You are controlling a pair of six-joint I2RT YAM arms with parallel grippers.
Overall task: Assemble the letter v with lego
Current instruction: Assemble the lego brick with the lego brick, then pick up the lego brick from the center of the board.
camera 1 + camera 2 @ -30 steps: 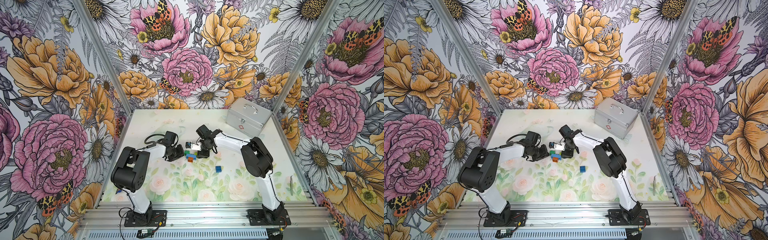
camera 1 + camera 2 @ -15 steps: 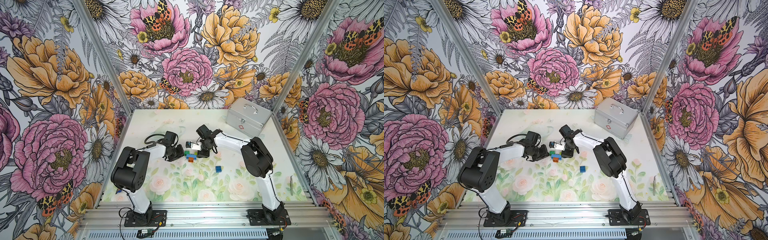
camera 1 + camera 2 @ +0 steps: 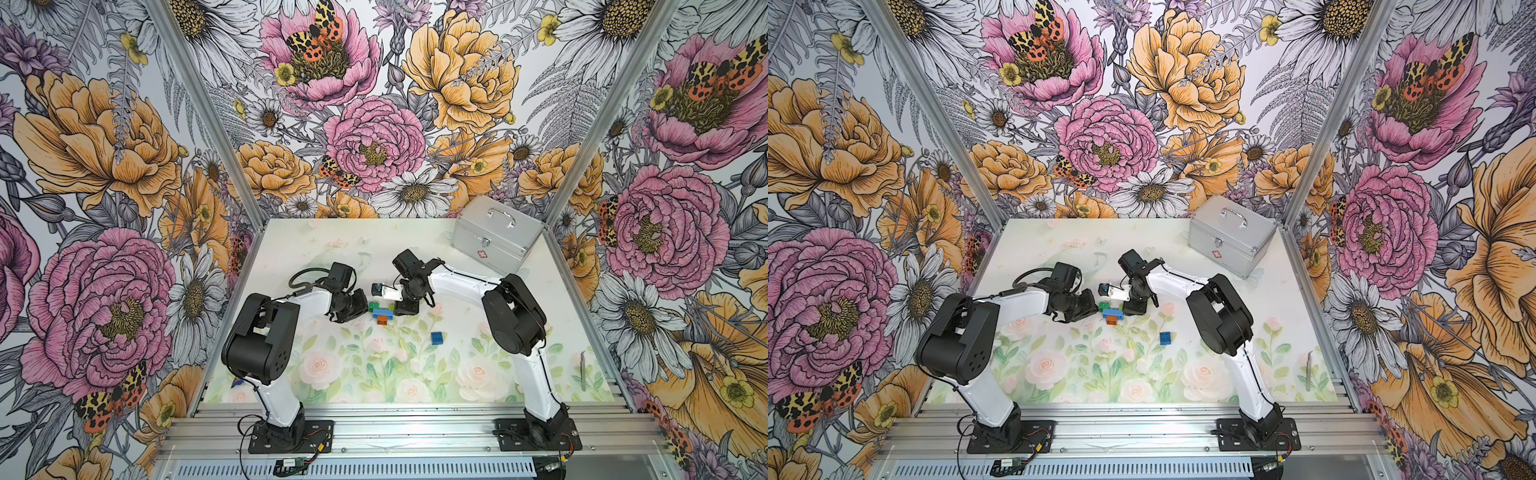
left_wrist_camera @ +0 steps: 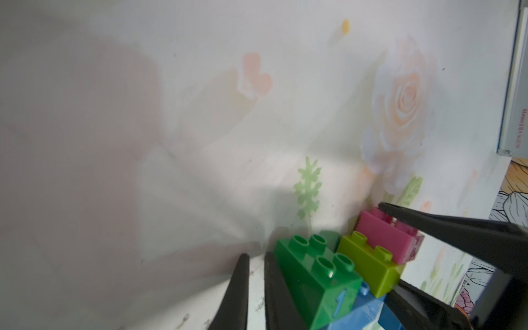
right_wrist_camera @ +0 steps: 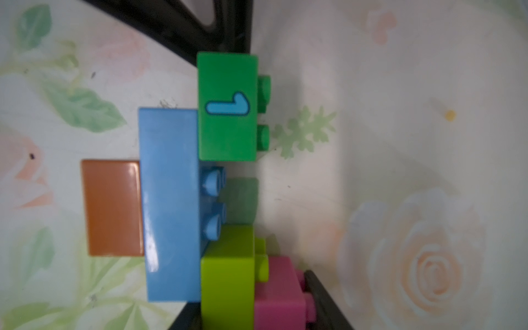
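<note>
A half-built lego V point(image 3: 381, 311) is laid flat on the desk point(image 3: 311, 249). An orange plastic brick point(image 5: 113, 207) is fixed under the long light blue brick point(image 5: 171, 200). A green brick point(image 5: 228, 105) and a lime brick point(image 5: 228, 271) are seated on its studs, and a pink brick point(image 5: 280, 294) beyond the lime. The left fingers point(image 4: 237, 291) are nearly closed. The right fingers point(image 5: 323, 300) are set around lime and pink; whether they grip cannot be told.

The letter v point(image 3: 381, 311) lay flat on the table point(image 3: 353, 374) between the two grippers. The left gripper point(image 4: 255, 255) was just beside its left arm. The right gripper point(image 5: 253, 288) straddled the two outer bricks of its right arm. A loose brick point(image 3: 436, 337) lay apart, nearer the bases and right of the right gripper. The case point(image 3: 494, 237) stood behind that gripper.
</note>
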